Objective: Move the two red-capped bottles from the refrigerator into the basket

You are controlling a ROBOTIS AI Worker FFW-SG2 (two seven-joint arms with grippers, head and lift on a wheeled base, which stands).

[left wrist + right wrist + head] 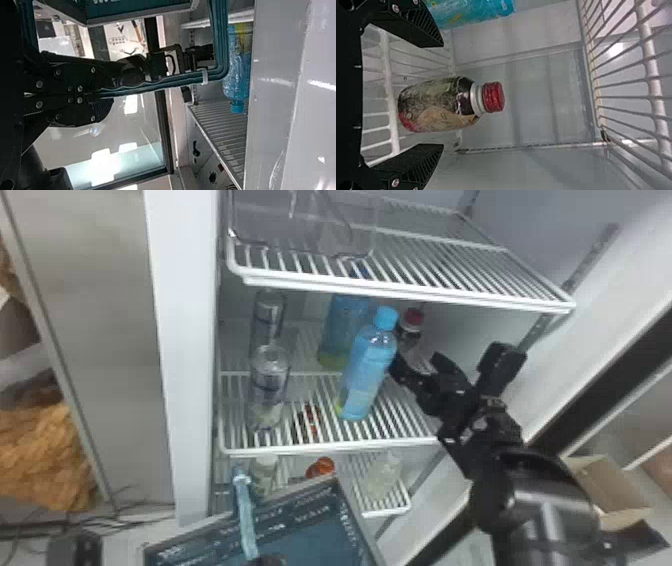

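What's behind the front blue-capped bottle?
Behind the front blue-capped bottle stands a second blue bottle, its right side partly covered. Farther back and right is a red-capped bottle. Anything directly behind the front bottle's lower body is hard to tell.

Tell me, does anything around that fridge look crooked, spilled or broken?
I see nothing spilled or broken. One thing looks askew: the basket hangs at a slant in front of the refrigerator shelves, its handle held in the left claw.
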